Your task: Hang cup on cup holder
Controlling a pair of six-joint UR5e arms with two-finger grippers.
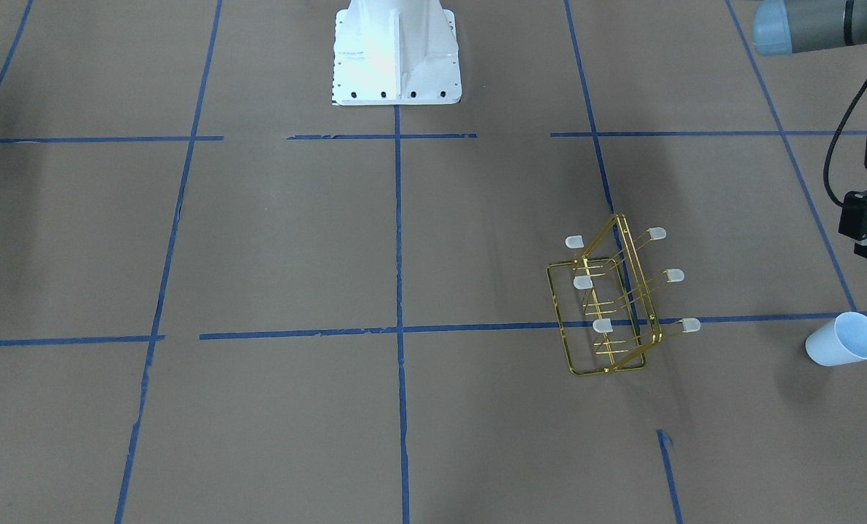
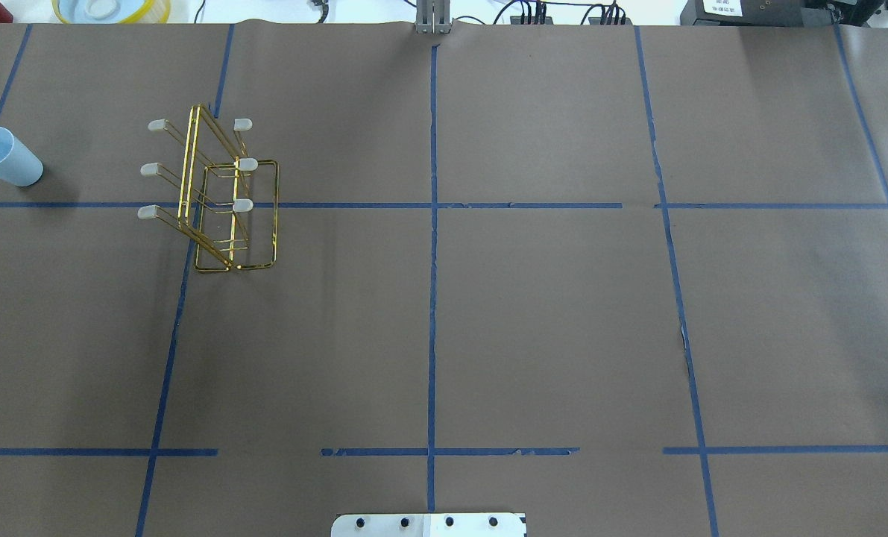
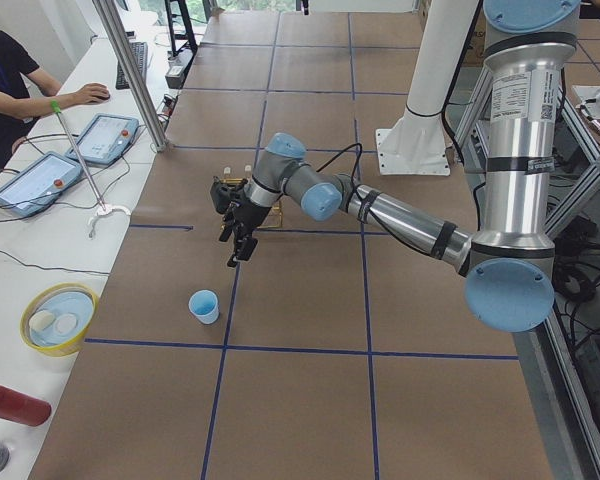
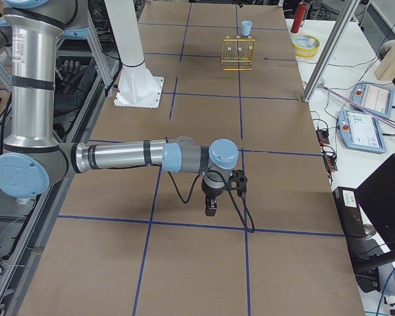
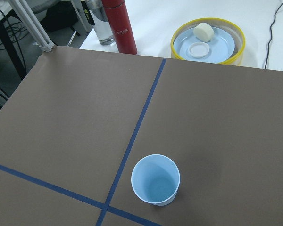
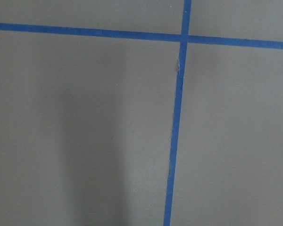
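Note:
The pale blue cup (image 1: pixel 844 339) stands upright, mouth up, on the brown table near its left end, and also shows in the overhead view (image 2: pixel 0 155). In the left wrist view the cup (image 5: pixel 155 180) is low and centre, empty. The gold cup holder (image 1: pixel 611 298) stands apart from it, nearer the table's middle (image 2: pixel 216 194), with nothing on its white-capped prongs. My left gripper (image 1: pixel 866 247) hovers above the table between holder and cup (image 3: pixel 235 248), its fingers apart and empty. My right gripper (image 4: pixel 212 207) hangs over bare table far from both; it is open.
A yellow-rimmed dish (image 5: pixel 208 40) and a red bottle (image 5: pixel 119 23) sit on the white bench just past the table edge beyond the cup. The robot's white base (image 1: pixel 395 54) stands at the middle of the table's long edge. An operator (image 3: pixel 10 80) sits at the bench.

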